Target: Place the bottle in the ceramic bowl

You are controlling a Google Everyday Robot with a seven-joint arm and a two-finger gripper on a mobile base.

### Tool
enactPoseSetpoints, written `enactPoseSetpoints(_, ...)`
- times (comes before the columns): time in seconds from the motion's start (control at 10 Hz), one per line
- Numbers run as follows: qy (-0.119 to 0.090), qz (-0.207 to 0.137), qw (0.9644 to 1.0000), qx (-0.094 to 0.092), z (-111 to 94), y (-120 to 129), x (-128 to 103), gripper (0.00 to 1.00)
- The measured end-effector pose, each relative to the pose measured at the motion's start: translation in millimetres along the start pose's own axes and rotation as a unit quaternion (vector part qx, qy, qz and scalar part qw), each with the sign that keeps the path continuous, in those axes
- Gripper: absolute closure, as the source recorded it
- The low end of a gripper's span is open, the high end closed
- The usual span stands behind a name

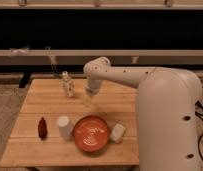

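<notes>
The bottle (68, 85), slim and pale with a narrow neck, stands upright at the back left of the wooden table. The ceramic bowl (91, 134), orange-red with pale swirl marks, sits near the front edge with nothing in it. My gripper (89, 101) hangs from the white arm over the middle of the table, a little right of the bottle and behind the bowl. Its fingers are open and hold nothing.
A white cup (64, 127) stands just left of the bowl, and a small dark red-brown bottle (42, 127) further left. A pale small object (117, 132) lies against the bowl's right side. My white body (167, 125) fills the right. A dark shelf runs behind the table (120, 102).
</notes>
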Motion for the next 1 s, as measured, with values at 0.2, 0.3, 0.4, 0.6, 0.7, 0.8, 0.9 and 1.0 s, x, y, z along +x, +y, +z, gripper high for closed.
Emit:
enactPoseSetpoints(0.2, -0.020, 0.009, 0.9997, 0.014, -2.7, -16.5, -14.3, 0.34)
enactPoseSetpoints(0.3, -0.035, 0.012, 0.9991, 0.021, -3.4, -25.7, -29.4, 0.34)
enactPoseSetpoints(0.4, -0.043, 0.012, 0.9987, 0.024, -2.9, -29.5, -40.4, 0.34)
enactPoseSetpoints(0.6, -0.058, 0.012, 0.9979, 0.027, -1.7, -39.4, -61.4, 0.34)
enactPoseSetpoints(0.7, -0.065, 0.012, 0.9974, 0.029, -2.0, -47.7, -70.1, 0.34)
enactPoseSetpoints(0.8, -0.068, 0.011, 0.9971, 0.032, -1.5, -54.9, -79.6, 0.34)
enactPoseSetpoints(0.9, -0.073, 0.006, 0.9967, 0.034, -0.8, -59.3, -95.5, 0.34)
enactPoseSetpoints(1.0, -0.075, 0.003, 0.9964, 0.039, -2.6, -66.5, -101.9, 0.34)
